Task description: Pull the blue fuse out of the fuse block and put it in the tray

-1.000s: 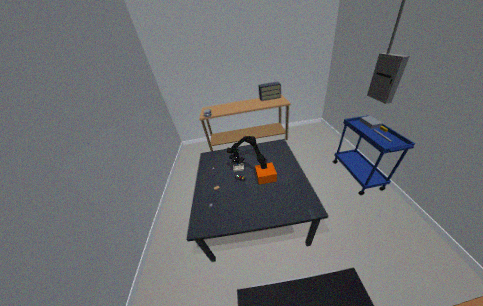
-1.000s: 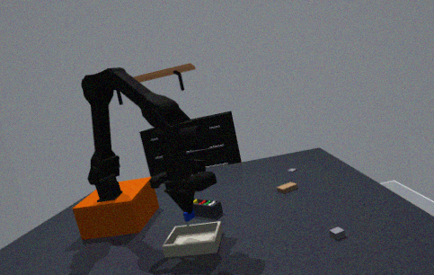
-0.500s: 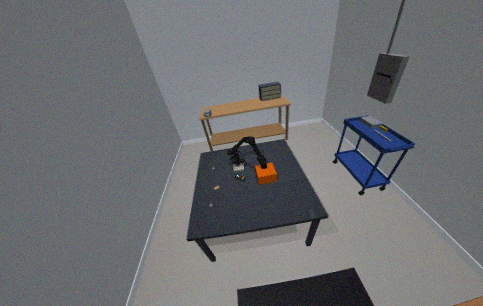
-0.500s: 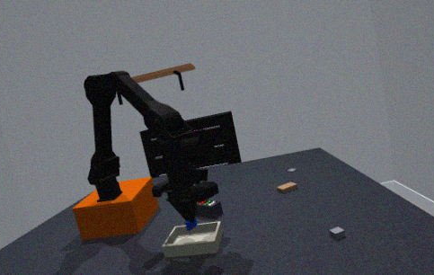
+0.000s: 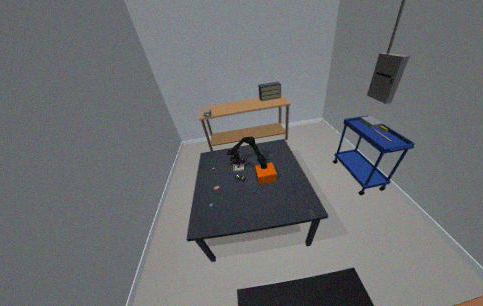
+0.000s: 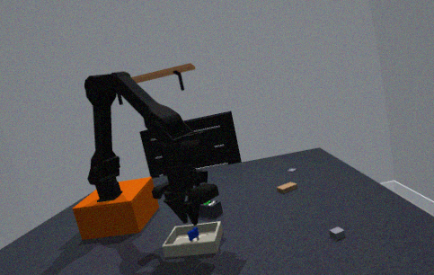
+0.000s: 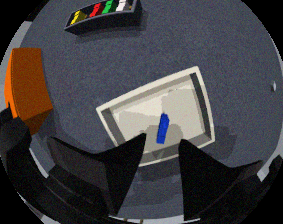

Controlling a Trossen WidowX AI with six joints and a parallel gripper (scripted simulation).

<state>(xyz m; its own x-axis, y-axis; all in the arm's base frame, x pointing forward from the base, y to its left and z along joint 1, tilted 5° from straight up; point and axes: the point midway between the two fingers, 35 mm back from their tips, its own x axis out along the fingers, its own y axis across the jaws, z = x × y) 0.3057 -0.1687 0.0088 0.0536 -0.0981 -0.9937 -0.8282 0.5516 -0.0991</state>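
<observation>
The task is almost finished. The pincer (image 7: 158, 163) is released, its two fingers parted with nothing between them, and the blue fuse (image 7: 162, 128) is just below it, inside the tray (image 7: 112, 123), free of the fingertips. What is left, I judge, is only to lift the arm away without touching anything.

The wrist view shows the gap between the fingers and the fuse block (image 7: 104, 14) well beyond the tray, with yellow, red, green and white fuses in it. The exterior view hides most of the block behind the pincer, but it shows that the fingertips hang just above the tray rim.
</observation>
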